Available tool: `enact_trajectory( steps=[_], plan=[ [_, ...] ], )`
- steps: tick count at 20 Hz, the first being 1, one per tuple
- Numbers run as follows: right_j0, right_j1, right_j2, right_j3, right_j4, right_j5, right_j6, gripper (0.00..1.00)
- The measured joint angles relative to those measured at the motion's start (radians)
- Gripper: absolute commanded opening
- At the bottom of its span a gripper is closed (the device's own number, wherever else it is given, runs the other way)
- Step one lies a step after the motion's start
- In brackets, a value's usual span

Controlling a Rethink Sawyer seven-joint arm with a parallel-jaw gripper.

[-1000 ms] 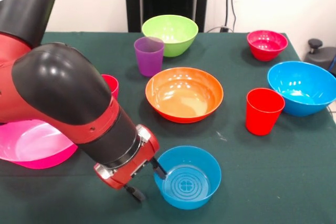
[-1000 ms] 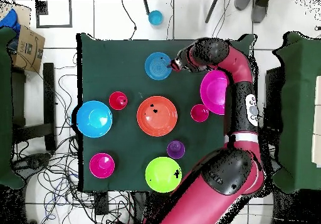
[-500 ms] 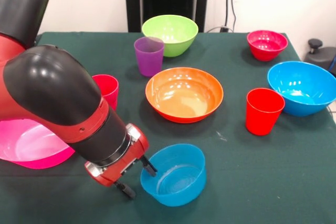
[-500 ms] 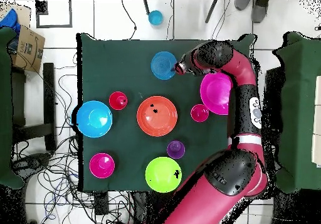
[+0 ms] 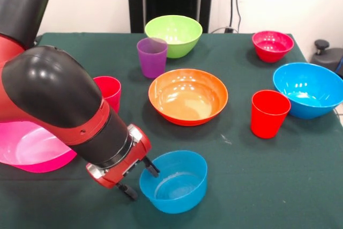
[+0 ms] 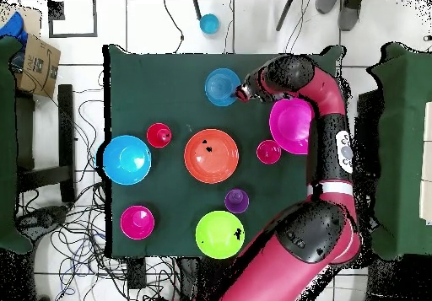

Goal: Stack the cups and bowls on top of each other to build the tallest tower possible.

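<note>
My gripper is open over the near-left rim of a small blue bowl, which tilts slightly at the table's front edge; overhead the gripper meets the bowl from the right. Behind it sits the orange bowl, with the purple cup and lime green bowl further back. One red cup stands right of the orange bowl. Another red cup peeks out from behind my arm. No tower shows.
A large blue bowl and a small red-magenta bowl are at the right. The large pink bowl lies under my arm at the left. Off the table, on the floor, sits another small blue bowl.
The gripper has stayed open over the blue bowl's rim and pulled it left in the front view, tipping it. Between the last two moments it shifts only slightly. Everything else is unmoved.
</note>
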Motion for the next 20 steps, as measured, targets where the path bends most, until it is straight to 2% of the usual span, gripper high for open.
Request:
enact_trajectory(
  steps=[9, 14, 16, 20],
  plan=[
    [0.003, -0.008, -0.011, 0.000, -0.005, 0.094, 0.000, 1.00],
    [0.015, -0.035, -0.028, 0.000, -0.010, 0.225, 0.000, 1.00],
    [0.023, -0.055, -0.035, 0.000, -0.023, 0.306, 0.000, 1.00],
    [0.032, -0.082, -0.048, 0.002, -0.042, 0.385, 0.000, 1.00]
  ],
)
